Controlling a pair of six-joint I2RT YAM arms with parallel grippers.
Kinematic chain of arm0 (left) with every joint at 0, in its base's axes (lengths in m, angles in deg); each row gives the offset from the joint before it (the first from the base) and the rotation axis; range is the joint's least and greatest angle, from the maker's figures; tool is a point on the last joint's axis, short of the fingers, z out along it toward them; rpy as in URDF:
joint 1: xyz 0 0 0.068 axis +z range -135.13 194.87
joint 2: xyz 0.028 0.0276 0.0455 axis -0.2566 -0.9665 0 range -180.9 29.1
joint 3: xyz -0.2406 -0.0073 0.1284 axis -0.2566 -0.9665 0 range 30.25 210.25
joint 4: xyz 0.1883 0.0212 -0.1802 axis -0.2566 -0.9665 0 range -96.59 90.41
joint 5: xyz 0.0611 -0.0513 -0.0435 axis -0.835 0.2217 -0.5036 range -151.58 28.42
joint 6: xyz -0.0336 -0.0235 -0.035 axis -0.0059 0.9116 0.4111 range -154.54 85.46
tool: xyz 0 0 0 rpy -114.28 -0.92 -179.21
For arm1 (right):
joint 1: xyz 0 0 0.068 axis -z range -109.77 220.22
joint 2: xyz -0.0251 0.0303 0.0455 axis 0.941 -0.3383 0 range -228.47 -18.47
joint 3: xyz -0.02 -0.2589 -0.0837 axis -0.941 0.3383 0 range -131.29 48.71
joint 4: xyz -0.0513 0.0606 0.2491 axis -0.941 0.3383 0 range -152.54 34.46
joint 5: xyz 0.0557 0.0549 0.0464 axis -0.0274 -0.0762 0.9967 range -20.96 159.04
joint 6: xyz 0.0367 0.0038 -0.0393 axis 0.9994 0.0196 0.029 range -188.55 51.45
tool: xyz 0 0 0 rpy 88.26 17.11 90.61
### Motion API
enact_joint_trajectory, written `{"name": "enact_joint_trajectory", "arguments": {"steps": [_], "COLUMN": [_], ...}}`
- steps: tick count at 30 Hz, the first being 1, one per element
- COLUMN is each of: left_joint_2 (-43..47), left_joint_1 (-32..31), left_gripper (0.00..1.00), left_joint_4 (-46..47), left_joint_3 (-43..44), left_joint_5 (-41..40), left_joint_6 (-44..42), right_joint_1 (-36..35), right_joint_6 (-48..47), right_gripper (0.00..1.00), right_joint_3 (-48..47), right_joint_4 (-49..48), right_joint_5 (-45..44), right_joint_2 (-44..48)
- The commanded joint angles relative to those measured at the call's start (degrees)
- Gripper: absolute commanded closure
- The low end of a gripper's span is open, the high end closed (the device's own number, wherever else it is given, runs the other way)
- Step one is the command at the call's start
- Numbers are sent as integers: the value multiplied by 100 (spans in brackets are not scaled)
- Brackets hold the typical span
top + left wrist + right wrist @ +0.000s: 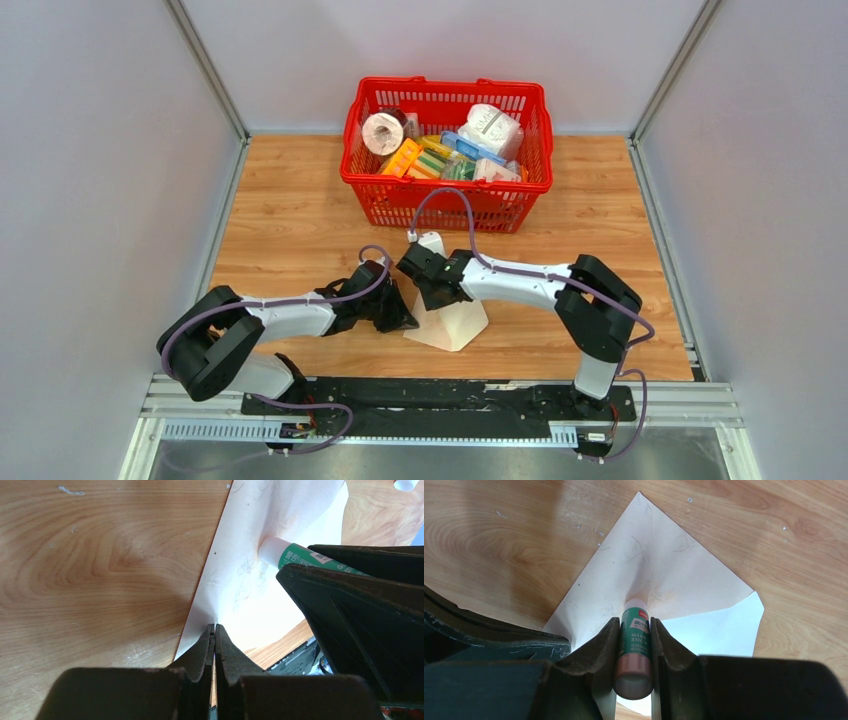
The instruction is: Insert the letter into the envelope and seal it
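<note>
Left hand: fingers pressed together, pinching the left edge of the envelope. Right hand: clamped on a green glue stick, with the stick's long axis in line with the fingers. Its white tip touches the middle of the open triangular flap, and the paper dimples round the tip. The envelope lies on the table at near centre, between the two hands. The flap apex points far toward the red basket, near it but apart. No separate letter shows on the wood. A paler patch under the flap's right edge may be the letter or the envelope's inner face; cannot tell. Judged step: gluing the flap before folding it shut. The right hand is the working one, and the flap's two slanted edges run off to either side of the tip. Bare wood left and right gives room; the hands sit just beside each other, which is the tight spot.
</note>
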Motion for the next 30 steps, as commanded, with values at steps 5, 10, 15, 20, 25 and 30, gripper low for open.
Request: {"name": "enact_joint_trajectory", "arguments": {"steps": [5, 10, 15, 20, 25, 30], "left_joint_2": [-54, -63, -115, -150, -150, -151], "left_joint_1": [55, 55, 55, 55, 55, 55], "left_gripper": [94, 94, 95, 95, 95, 95], "left_joint_4": [-442, -451, -442, -407, -407, -407], "left_joint_3": [67, 76, 93, 111, 111, 111], "left_joint_5": [-182, -225, -217, -208, -199, -190], "left_joint_6": [-194, -168, -159, -159, -159, -159], "right_joint_1": [-217, -322, -393, -542, -682, -727], "right_joint_6": [-58, 13, 83, 127, 153, 180], "right_gripper": [100, 100, 100, 100, 100, 100], "right_joint_3": [220, 342, 483, 536, 510, 501], "right_joint_4": [225, 225, 207, 163, 146, 137], "right_joint_5": [137, 269, 401, 498, 568, 550], "right_joint_2": [-55, 76, 243, 305, 244, 173]}}
